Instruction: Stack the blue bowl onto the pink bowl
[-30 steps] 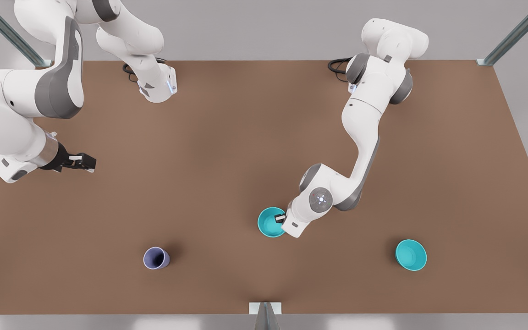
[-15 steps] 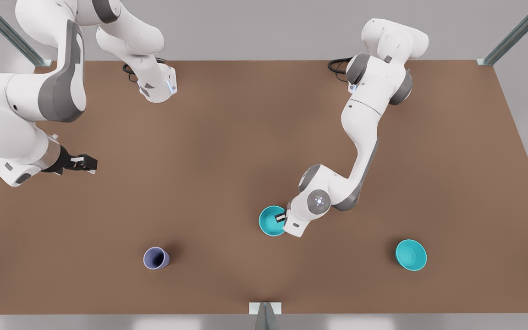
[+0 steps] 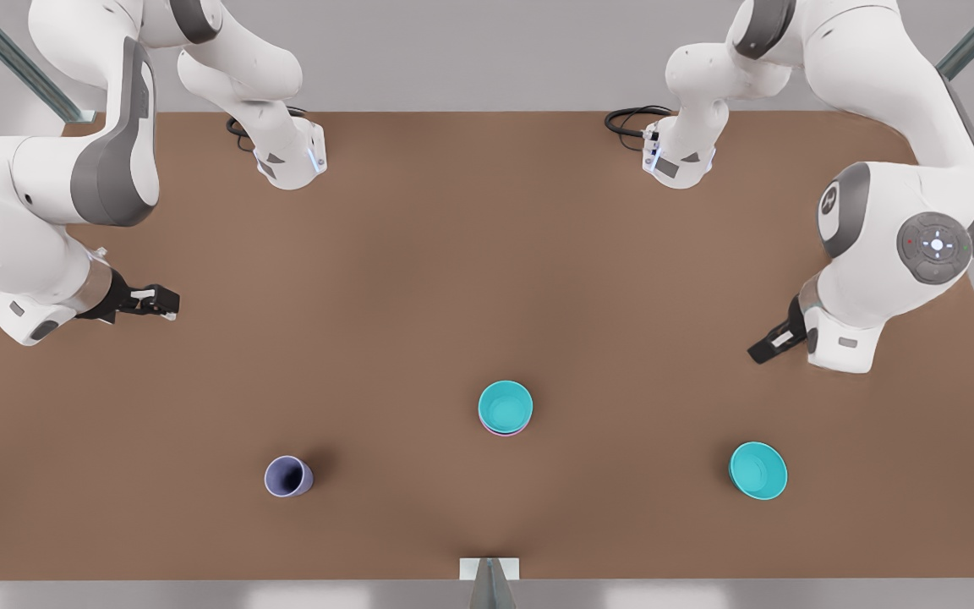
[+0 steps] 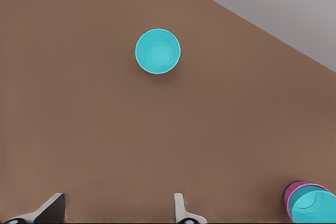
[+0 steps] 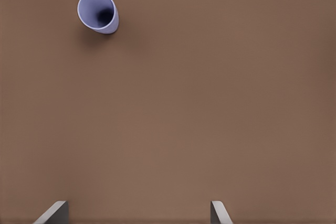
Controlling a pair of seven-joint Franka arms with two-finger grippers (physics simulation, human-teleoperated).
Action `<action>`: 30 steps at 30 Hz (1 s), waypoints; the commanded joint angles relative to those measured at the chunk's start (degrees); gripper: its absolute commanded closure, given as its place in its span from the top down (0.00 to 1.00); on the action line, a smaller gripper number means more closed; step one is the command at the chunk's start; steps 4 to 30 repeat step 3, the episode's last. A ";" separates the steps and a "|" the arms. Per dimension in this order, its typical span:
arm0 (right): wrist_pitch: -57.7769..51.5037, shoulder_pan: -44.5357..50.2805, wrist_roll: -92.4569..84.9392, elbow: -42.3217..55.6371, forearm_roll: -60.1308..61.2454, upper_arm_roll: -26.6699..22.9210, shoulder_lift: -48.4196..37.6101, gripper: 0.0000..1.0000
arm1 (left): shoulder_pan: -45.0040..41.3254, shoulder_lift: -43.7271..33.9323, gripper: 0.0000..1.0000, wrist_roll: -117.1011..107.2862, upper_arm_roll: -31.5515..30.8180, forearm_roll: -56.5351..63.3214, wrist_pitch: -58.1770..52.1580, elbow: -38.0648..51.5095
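Well, the blue bowl (image 3: 506, 404) sits nested inside the pink bowl (image 3: 504, 432), a little toward the near edge of the brown table (image 3: 487, 254). From the front view just a thin pink sliver peeks out under the teal rim. My left wrist view catches the pair from the side, with the pink bowl's wall (image 4: 294, 195) wrapping the blue bowl (image 4: 315, 208) set in it.

Neither of my grippers touches the stack. My left gripper (image 3: 770, 347) hangs above the table toward the front view's right, well apart from the stack, its fingers (image 4: 180, 208) spread wide and holding nothing. Beyond it lies the second teal bowl (image 4: 158, 51), upright on its own near the front view's right (image 3: 757, 470).

My right gripper (image 3: 157, 300) waits over the table at the front view's left, fingers (image 5: 219, 211) likewise spread and empty. A periwinkle cup (image 5: 98, 12) stands farther out from it, to the stack's left in the front view (image 3: 287, 476).
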 commanded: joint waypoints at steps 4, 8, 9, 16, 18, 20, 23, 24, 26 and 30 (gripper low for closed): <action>-0.02 0.00 -0.83 0.03 0.09 0.01 -0.07 1.00 | 0.08 -2.77 1.00 31.60 0.83 -0.49 -5.26 -2.93; -0.02 0.00 -0.83 0.03 0.09 0.01 -0.07 1.00 | 0.08 -2.77 1.00 31.60 0.83 -0.49 -5.26 -2.93; -0.02 0.00 -0.83 0.03 0.09 0.01 -0.07 1.00 | 0.08 -2.77 1.00 31.60 0.83 -0.49 -5.26 -2.93; -0.02 0.00 -0.83 0.03 0.09 0.01 -0.07 1.00 | 0.08 -2.77 1.00 31.60 0.83 -0.49 -5.26 -2.93; -0.02 0.00 -0.83 0.03 0.09 0.01 -0.07 1.00 | 0.08 -2.77 1.00 31.60 0.83 -0.49 -5.26 -2.93; -0.02 0.00 -0.83 0.03 0.09 0.01 -0.07 1.00 | 0.08 -2.77 1.00 31.60 0.83 -0.49 -5.26 -2.93; -0.02 0.00 -0.83 0.03 0.09 0.01 -0.07 1.00 | 0.08 -2.77 1.00 31.60 0.83 -0.49 -5.26 -2.93; -0.02 0.00 -0.83 0.03 0.09 0.01 -0.07 1.00 | 0.08 -2.77 1.00 31.60 0.83 -0.49 -5.26 -2.93; -0.02 0.00 -0.83 0.03 0.09 0.01 -0.07 1.00 | 0.08 -2.77 1.00 31.60 0.83 -0.49 -5.26 -2.93; -0.02 0.00 -0.83 0.03 0.09 0.01 -0.07 1.00 | 0.08 -2.77 1.00 31.60 0.83 -0.49 -5.26 -2.93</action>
